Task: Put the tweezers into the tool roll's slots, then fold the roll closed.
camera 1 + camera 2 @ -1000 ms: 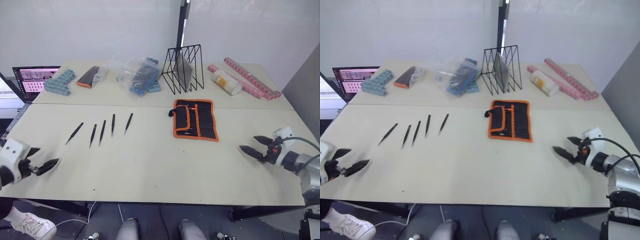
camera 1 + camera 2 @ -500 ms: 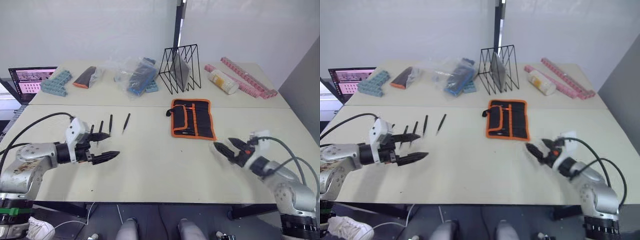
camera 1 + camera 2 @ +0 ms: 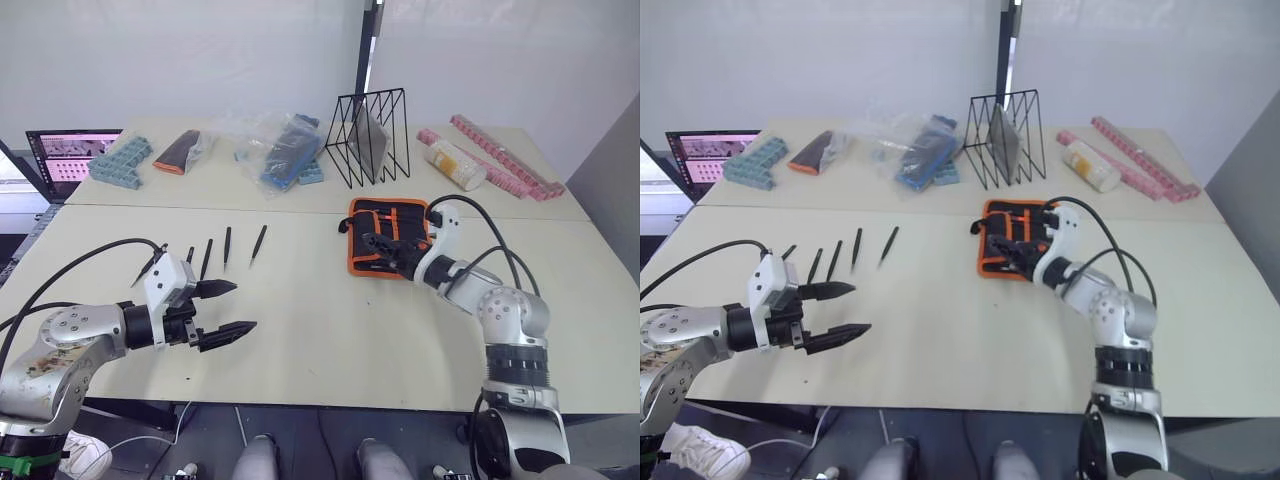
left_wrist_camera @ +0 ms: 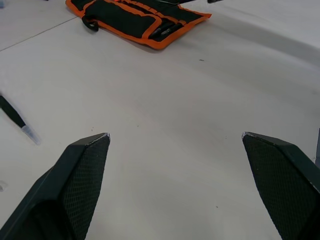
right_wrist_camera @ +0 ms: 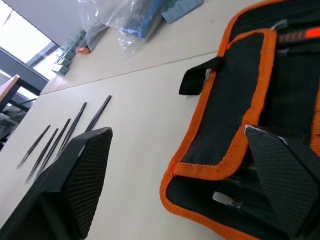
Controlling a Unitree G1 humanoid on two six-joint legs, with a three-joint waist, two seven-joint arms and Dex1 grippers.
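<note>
**Both arms in over the table; nothing gripped yet**

Left eye view. Your left gripper (image 3: 225, 309) sits lower left, jaws spread and empty, just below the row of tweezers (image 3: 227, 247) at centre left. A second ago it hung at the table's left edge, so it has closed in on them. Your right gripper (image 3: 381, 249) has swung from the lower right edge up to the tool roll (image 3: 392, 222), right of centre, and hovers over its near corner.

Right eye view. Same layout; the tweezers lie loose on the table (image 3: 940, 330), none slotted. The wire rack (image 3: 1006, 138) stands behind the roll.

Left wrist view. The fingers (image 4: 80, 165) stand wide apart over bare table; one tweezer tip lies at mid-left, the roll at the top.

Right wrist view. The fingers (image 5: 90, 155) are wide, straddling the roll's orange edge without pinching it.

Judgement: the task is barely begun; picking up a tweezer likely comes first.
</note>
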